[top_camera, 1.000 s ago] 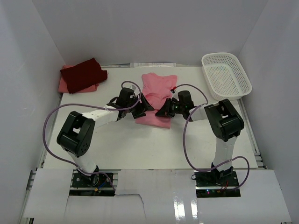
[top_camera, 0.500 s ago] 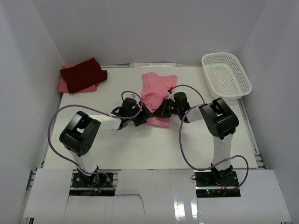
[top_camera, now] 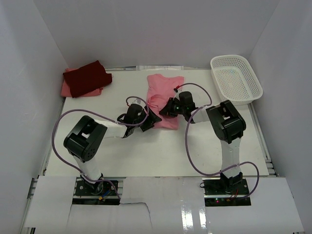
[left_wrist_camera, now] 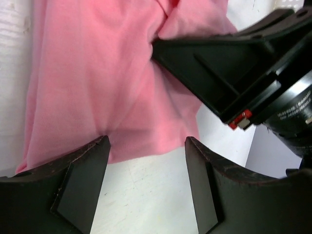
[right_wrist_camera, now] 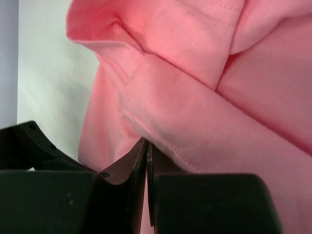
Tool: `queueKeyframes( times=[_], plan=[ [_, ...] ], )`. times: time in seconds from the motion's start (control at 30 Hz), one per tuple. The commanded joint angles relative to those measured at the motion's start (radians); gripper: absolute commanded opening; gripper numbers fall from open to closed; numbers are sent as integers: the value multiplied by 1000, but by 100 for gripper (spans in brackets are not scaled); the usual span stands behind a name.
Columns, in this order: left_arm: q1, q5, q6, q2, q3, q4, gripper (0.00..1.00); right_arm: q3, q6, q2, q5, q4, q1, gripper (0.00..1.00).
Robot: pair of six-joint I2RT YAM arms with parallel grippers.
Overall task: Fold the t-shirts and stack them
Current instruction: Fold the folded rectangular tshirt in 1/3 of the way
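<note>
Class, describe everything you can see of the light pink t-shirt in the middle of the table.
The light pink t-shirt is soft cloth with stitched hems, lying on the table, partly folded and creased. Its near part is bunched where the right gripper, jaws shut, pinches a fold. The left gripper stands open at its near hem, not gripping.

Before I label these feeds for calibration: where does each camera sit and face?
Top external: above and behind the bases, looking down on left arm, right arm, pink t-shirt, basket.
Left wrist: on the left arm, facing past its open left fingers to the shirt's edge.
Right wrist: on the right arm, close behind its right fingers, shut on the shirt.
Shared: top and left wrist both show the right fingers at the shirt.
</note>
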Motion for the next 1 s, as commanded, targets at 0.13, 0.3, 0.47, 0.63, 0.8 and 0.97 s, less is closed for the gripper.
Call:
queueKeyframes(
  times=[0.13,0.3,0.47,0.63,0.8,0.97],
  plan=[
    [-3,-1,37,71,-21,-84,75,341,-114,197,122,-180,-38,9],
    [-3,10,41,54,-39,-86,75,692,-147,315,152,-301,-89,11],
    [-3,15,49,37,-59,-86,75,1114,-178,527,135,-472,-126,15],
    [-3,13,63,-4,-65,-103,76,1200,-210,437,45,-463,-163,25],
    [-3,22,133,-47,83,-283,82,884,-278,134,-1,-504,-166,51],
    [1,38,195,-140,327,-507,97,514,-307,-137,-51,-535,-166,54]
  ],
)
